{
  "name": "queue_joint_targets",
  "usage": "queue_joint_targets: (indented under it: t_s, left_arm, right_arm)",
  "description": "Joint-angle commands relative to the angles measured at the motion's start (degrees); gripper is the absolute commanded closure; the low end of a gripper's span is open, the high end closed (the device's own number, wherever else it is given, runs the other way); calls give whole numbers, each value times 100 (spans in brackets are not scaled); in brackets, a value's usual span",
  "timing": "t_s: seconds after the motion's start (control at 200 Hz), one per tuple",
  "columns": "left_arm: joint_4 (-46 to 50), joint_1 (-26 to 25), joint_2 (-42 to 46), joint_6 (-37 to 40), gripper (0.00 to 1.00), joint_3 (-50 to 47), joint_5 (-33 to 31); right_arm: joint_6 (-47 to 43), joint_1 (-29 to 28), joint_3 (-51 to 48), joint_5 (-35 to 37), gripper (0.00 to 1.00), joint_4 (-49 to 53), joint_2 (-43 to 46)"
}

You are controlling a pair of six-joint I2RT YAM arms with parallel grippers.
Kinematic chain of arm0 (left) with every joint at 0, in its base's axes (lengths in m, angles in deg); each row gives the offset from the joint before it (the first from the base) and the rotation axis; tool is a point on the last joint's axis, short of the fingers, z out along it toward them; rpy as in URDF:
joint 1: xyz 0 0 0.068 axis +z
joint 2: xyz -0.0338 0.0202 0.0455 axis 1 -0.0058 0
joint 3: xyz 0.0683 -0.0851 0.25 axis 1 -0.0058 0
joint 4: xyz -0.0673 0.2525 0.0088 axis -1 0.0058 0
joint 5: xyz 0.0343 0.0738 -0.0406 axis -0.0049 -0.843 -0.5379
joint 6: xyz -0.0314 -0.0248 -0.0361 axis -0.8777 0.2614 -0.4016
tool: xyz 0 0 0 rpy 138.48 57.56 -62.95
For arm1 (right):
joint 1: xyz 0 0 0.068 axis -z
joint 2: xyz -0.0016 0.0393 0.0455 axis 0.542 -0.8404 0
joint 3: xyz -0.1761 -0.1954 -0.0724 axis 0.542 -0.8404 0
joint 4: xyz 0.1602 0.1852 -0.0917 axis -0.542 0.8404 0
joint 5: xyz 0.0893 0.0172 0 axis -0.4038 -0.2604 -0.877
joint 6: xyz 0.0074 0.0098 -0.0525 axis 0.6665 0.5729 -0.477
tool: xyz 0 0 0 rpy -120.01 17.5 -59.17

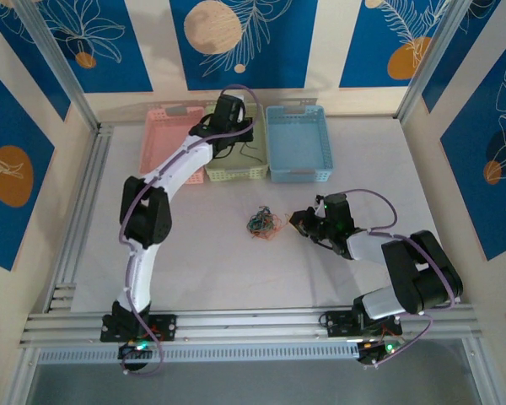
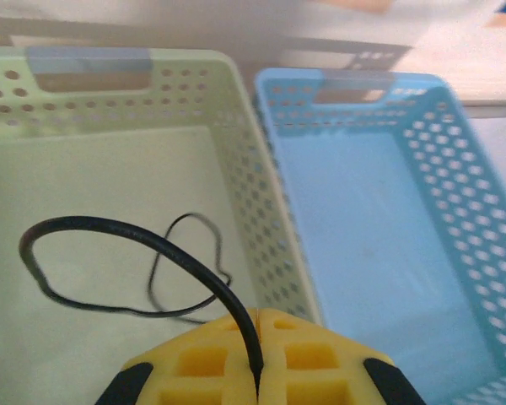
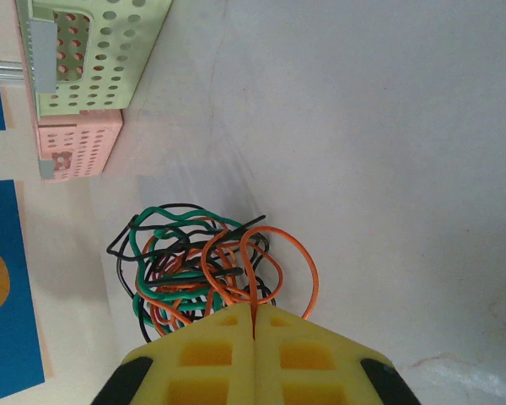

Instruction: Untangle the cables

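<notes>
The cables [image 1: 263, 224] lie as a small knot of black, green and orange strands in the middle of the table. My right gripper [image 1: 299, 221] sits just right of the knot. In the right wrist view it [image 3: 255, 314] is shut on an orange strand [image 3: 251, 270] that loops out of the knot [image 3: 177, 261]. My left gripper [image 1: 236, 135] hovers over the green basket [image 1: 236, 173]. There it [image 2: 260, 314] is shut on a single black cable [image 2: 110, 226], which arcs left and curls down into the green basket [image 2: 236, 126].
Three perforated baskets stand in a row at the back: pink [image 1: 164, 139], green in the middle, blue [image 1: 297, 143]. The blue basket [image 2: 455, 169] holds nothing. Aluminium frame rails [image 1: 84, 219] run along the table's left and near edges.
</notes>
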Motion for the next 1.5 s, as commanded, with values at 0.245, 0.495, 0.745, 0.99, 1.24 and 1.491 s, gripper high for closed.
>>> queue_joint_targets:
  t_s: [0.245, 0.495, 0.745, 0.99, 1.24, 1.491]
  left_arm:
    - [-24, 192, -1338, 792, 82, 978, -676]
    - [20, 202, -433, 864, 33, 226, -395]
    - [115, 167, 1582, 607, 14, -1224, 50]
    - [-354, -228, 3660, 128, 20, -4068, 734]
    - [-1536, -1443, 4503, -517, 22, -6464, 1341]
    - [-1575, -1926, 4298, -666, 25, -6715, 977]
  right_arm:
    - [-122, -64, 177, -104, 100, 142, -97]
    - [-140, -86, 188, -89, 100, 163, -95]
    - [-155, -110, 164, -36, 100, 184, -38]
    - [-219, -172, 169, -126, 100, 112, -114]
    - [-440, -233, 243, -538, 100, -7, -112]
    - [-476, -266, 116, -404, 100, 53, 144]
